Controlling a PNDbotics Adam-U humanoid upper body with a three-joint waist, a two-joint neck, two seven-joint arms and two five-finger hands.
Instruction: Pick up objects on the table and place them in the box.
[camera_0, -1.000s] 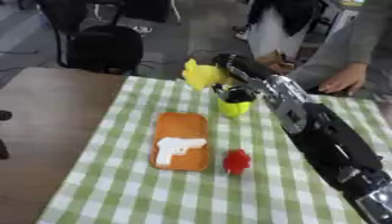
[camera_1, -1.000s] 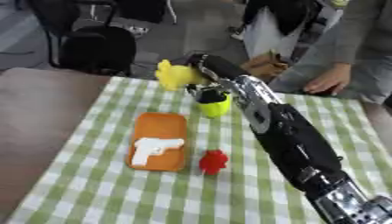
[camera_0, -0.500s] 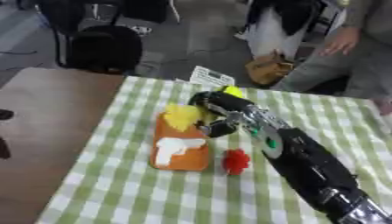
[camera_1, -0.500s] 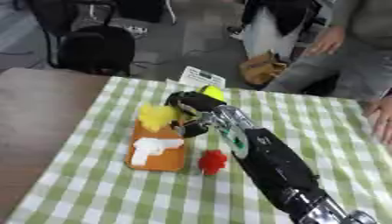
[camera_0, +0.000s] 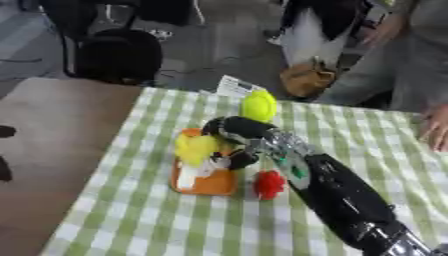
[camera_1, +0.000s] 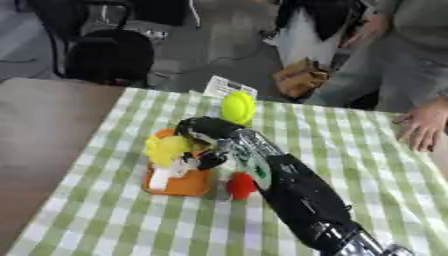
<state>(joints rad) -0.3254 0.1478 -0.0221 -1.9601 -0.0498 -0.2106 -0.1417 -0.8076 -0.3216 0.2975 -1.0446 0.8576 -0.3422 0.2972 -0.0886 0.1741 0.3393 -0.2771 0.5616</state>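
The robot's right hand (camera_0: 229, 145) reaches over the orange box (camera_0: 205, 177) on the green-checked tablecloth (camera_0: 140, 215), its fingers apparently curled around a soft yellow object (camera_0: 196, 147) held just above the box's far end, though blur hides the exact grip. A white item (camera_0: 194, 172) lies inside the box. A red object (camera_0: 269, 184) sits just right of the box; a yellow-green object (camera_0: 259, 105) stands beyond it.

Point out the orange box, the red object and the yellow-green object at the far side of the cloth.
orange box (camera_0: 213, 183), left eye view, bare near corner of its floor.
red object (camera_0: 269, 184), left eye view, its middle.
yellow-green object (camera_1: 237, 107), right eye view, centre of its rounded face.
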